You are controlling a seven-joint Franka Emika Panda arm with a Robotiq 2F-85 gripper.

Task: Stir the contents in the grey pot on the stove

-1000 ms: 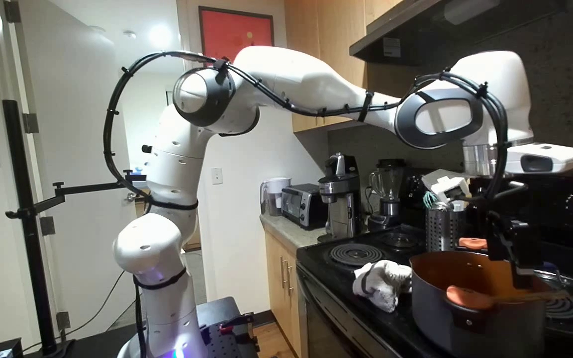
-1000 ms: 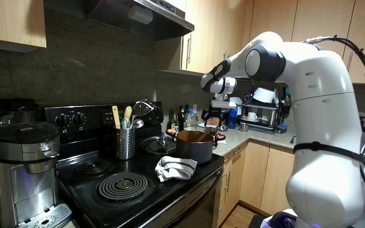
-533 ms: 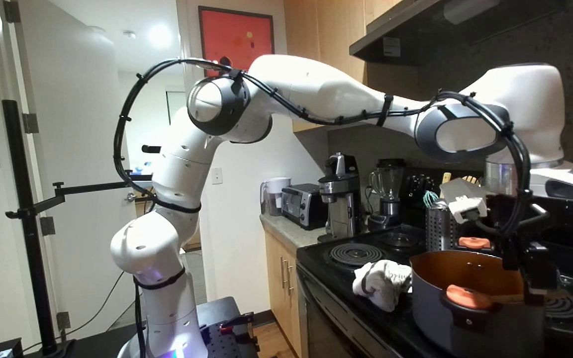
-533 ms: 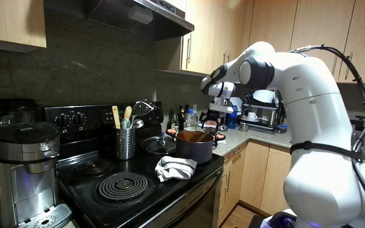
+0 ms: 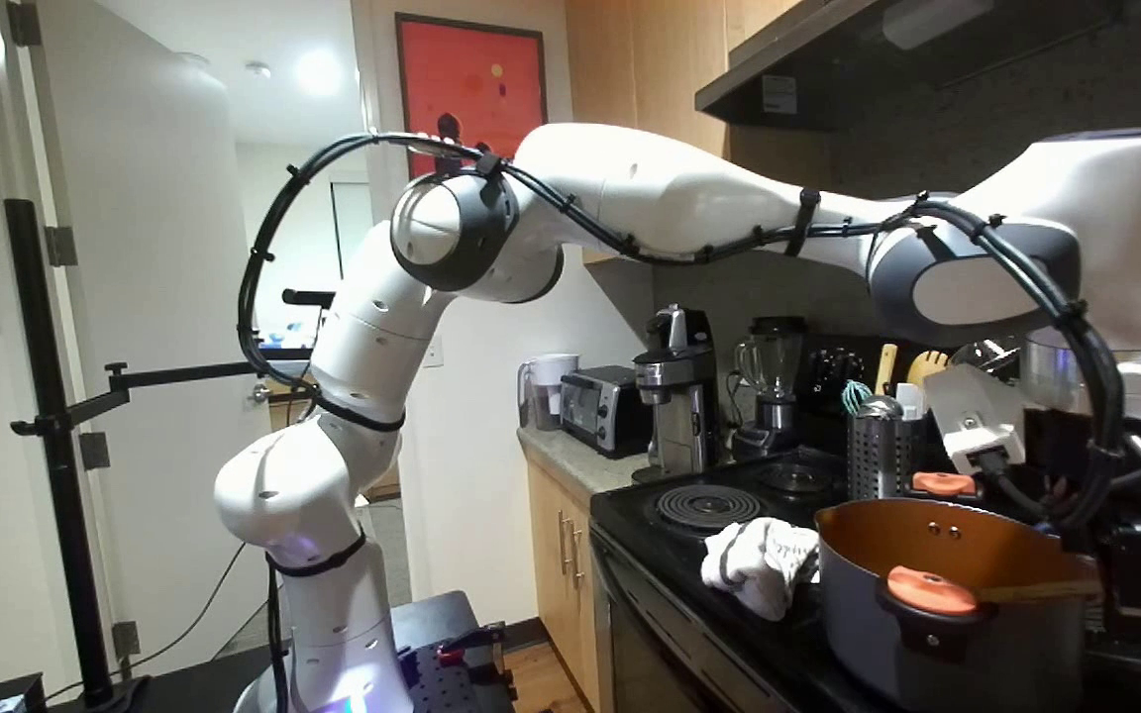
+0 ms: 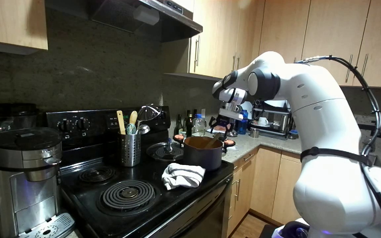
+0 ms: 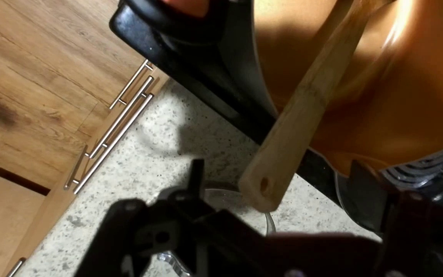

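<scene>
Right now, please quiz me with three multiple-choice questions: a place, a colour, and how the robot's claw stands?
1. Where does the striped towel lie?
A) On the floor
B) On the stove
C) On the arm

2. What colour is the inside of the pot?
A) Orange-brown
B) White
C) Blue

3. How is the gripper?
A) Shut on the towel
B) Shut, holding nothing
C) Open

1 B: both exterior views show it there, beside the pot.
2 A: all three views show it.
3 C: the wrist view shows fingers apart, gaps either side of the wooden utensil.
</scene>
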